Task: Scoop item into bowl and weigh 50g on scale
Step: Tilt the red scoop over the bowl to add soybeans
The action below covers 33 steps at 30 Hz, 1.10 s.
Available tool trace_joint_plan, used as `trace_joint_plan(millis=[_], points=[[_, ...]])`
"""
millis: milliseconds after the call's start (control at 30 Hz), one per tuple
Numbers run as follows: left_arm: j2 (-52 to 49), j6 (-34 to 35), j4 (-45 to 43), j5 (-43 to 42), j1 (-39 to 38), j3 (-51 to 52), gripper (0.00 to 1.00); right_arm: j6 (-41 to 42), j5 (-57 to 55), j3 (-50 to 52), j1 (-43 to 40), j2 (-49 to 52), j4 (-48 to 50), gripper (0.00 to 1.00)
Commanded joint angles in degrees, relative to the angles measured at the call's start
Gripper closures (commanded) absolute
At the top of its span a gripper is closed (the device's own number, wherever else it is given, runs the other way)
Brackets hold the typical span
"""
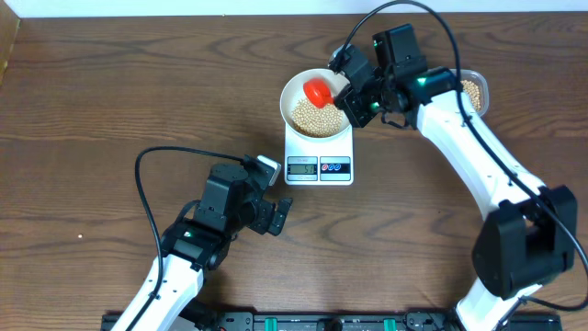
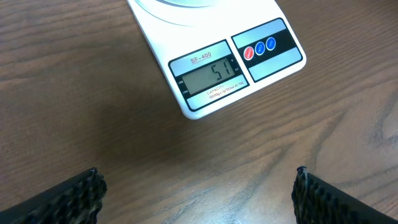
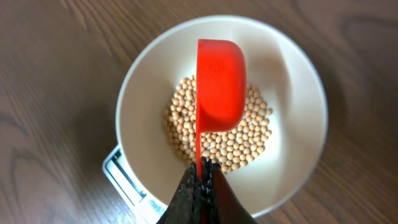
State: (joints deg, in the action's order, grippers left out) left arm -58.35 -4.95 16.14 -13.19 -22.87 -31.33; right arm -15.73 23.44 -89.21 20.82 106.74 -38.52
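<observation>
Right arm reaches over the bowl; we see the right tool clamped on the handle of the red scoop. Its long axis runs straight out from the tool, cup above the beans lying in the bowl on the scale. We note the left tool hovers wide open, empty, before the scale.

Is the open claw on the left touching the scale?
Apart. The left wrist view shows bare table between the scale and the left gripper, whose open fingers stop short of its front edge.
</observation>
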Motion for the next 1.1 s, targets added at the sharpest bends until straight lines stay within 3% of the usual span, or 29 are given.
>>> trace_joint_plan(millis=[0,1067], points=[[0.0,-0.8,0.1,0.5,0.3,-1.4,0.02,-1.1,-0.5,0.1,0.6,1.2,0.3,0.99],[0.0,-0.8,0.1,0.5,0.3,-1.4,0.02,-2.1,-1.0,0.1,4.0,6.7,-1.6,0.99]])
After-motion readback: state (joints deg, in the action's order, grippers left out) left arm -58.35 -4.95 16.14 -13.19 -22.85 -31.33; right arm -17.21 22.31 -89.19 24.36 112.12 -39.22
